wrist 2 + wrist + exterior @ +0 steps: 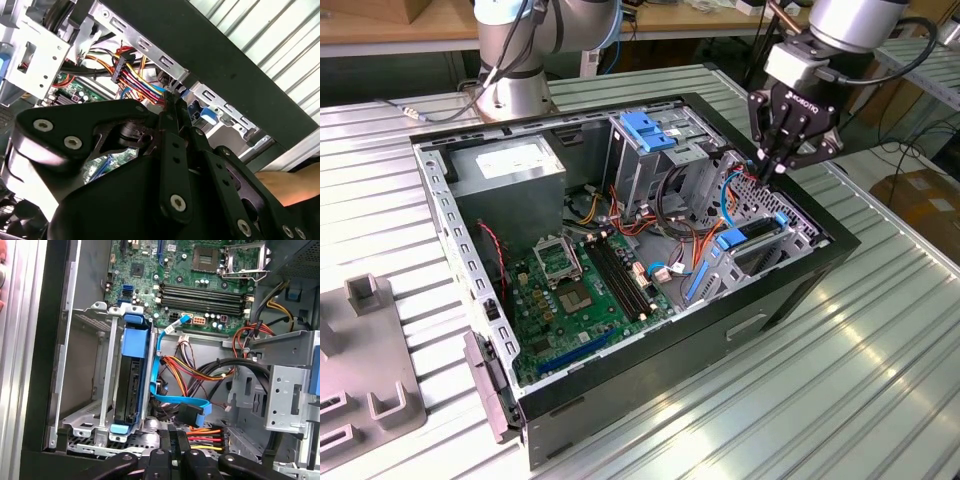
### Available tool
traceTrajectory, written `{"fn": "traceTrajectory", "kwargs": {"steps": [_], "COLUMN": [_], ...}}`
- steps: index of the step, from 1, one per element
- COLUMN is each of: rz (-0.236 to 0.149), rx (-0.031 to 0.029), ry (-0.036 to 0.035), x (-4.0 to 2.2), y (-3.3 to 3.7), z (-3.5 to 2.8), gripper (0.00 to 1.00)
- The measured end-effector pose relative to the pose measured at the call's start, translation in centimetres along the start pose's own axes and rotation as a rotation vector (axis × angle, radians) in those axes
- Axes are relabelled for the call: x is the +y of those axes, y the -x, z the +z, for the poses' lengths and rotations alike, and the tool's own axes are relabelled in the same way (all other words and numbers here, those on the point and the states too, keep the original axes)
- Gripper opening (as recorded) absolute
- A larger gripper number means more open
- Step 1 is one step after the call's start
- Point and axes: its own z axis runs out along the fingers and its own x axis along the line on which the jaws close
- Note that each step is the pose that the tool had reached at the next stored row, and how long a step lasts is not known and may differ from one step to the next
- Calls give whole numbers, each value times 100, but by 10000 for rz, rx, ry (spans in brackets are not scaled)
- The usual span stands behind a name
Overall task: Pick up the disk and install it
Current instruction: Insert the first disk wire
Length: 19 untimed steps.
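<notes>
Exterior view: an open computer case (790,290) lies on its side on a ribbed metal table (880,380), motherboard (585,290) facing up. The pincer (772,165) hangs over the drive-cage (760,235) end of the case, the end farthest from the power supply (510,172). Its black fingers are drawn nearly together.

The disk (745,238) sits edge-up in a slot of the drive cage, just below the pincer tips, its blue carrier frame showing at the top edge. First wrist view: the disk (131,385) stands in the cage's metal rails, dark drive body clipped in the blue frame, with a blue tab at each end. A flat blue data cable (170,400) runs just beside the disk, ending in a connector near the pincer (172,437). Red, orange and yellow power wires (200,375) lie bundled on the cage side away from the disk's slot.

Second wrist view: fingers (172,150) nearly closed, tips near the case wall (210,55) and a bundle of coloured wires (135,80). Whether the tips touch anything cannot be told.

A fixed blue bracket (645,130) tops the taller cage next to the power supply. A grey fixture block (365,370) rests on the table beyond the motherboard end of the case.
</notes>
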Motion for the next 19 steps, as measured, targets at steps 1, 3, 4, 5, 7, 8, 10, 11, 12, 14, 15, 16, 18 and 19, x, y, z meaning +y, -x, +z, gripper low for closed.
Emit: {"fn": "traceTrajectory", "kwargs": {"steps": [1,3,4,5,7,8,10,11,12,14,15,16,18,19], "rz": [111,385,388,389,388,388,397,398,398,398,398,397,398,398], "rx": [-1,-5,-2,-2,-1,-1,-3,-2,-3,-5,-2,-2,-4,-3], "ry": [3,10,10,11,10,10,10,11,10,10,10,10,10,10], "x": [0,4,12,18,31,35,53,66,80,93,96,98,102,103], "y": [0,-6,-32,-48,-88,-101,-119,-121,-124,-132,-142,-154,-186,-200], "z": [2,9,9,10,12,13,19,20,21,26,26,27,31,31], "gripper": [16,16,16,16,16,16,16,16,16,16,16,16,16,16]}}
